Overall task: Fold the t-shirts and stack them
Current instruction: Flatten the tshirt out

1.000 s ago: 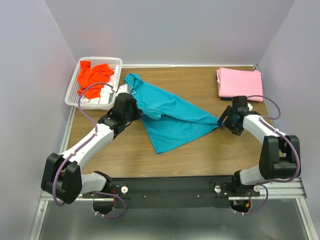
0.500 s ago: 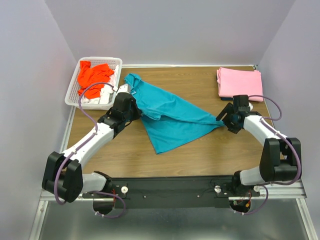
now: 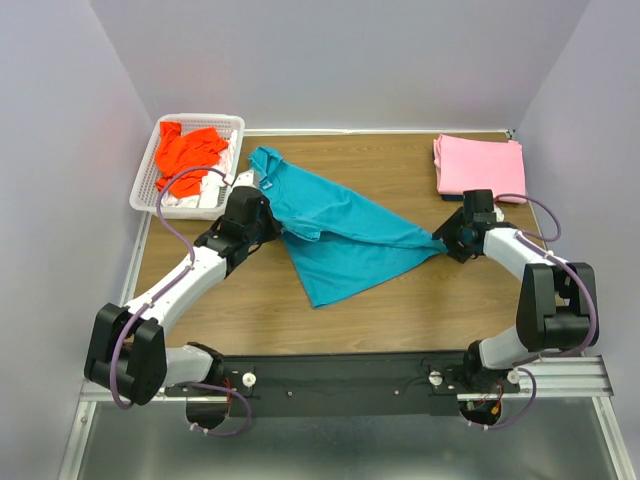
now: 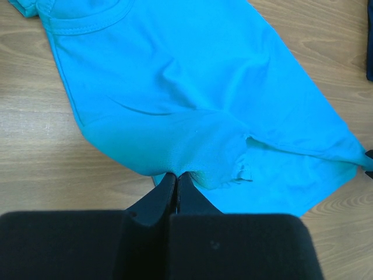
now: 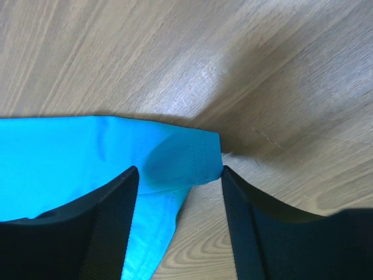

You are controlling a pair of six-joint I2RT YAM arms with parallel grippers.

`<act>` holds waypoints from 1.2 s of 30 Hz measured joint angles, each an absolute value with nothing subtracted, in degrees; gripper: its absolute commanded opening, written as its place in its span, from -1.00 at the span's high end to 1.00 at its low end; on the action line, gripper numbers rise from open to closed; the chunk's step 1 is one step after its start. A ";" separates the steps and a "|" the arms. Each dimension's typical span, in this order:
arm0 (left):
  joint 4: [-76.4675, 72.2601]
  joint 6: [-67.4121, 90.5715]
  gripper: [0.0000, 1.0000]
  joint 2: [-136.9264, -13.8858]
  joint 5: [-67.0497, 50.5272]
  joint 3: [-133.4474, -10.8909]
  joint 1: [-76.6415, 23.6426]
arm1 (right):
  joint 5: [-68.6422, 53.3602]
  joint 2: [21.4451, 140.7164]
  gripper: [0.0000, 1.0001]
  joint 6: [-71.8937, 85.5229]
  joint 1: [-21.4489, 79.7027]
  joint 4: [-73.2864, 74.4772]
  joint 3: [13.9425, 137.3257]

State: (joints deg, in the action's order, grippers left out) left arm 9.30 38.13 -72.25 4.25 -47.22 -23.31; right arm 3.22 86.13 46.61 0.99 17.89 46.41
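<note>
Starting at the near side, the teal t-shirt (image 3: 340, 235) lies unfolded on the table (image 3: 400, 320). Its long axis runs from the collar at its far left end to a narrow hem corner at its right end. At the shirt's left edge the left gripper (image 4: 176, 179) is clenched on a bunched fold of the teal cloth. At the shirt's right end the right gripper (image 5: 178, 170) has its 2 fingers apart, 1 on each side of the hem corner, so the corner lies between them and they do not pinch it yet. I judge that the right arm is the nearer arm for this corner and needs only to close. Beyond the shirt's right end rests the folded pink t-shirt (image 3: 478, 165). Beside the shirt's collar the basket (image 3: 143, 185) holds the orange-red t-shirt (image 3: 185, 150) and the white t-shirt (image 3: 205, 197).
</note>
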 measured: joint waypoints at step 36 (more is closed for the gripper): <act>10.35 33.23 1.00 -60.84 5.82 -70.11 -19.14 | 0.38 64.38 0.99 38.72 0.69 17.39 63.42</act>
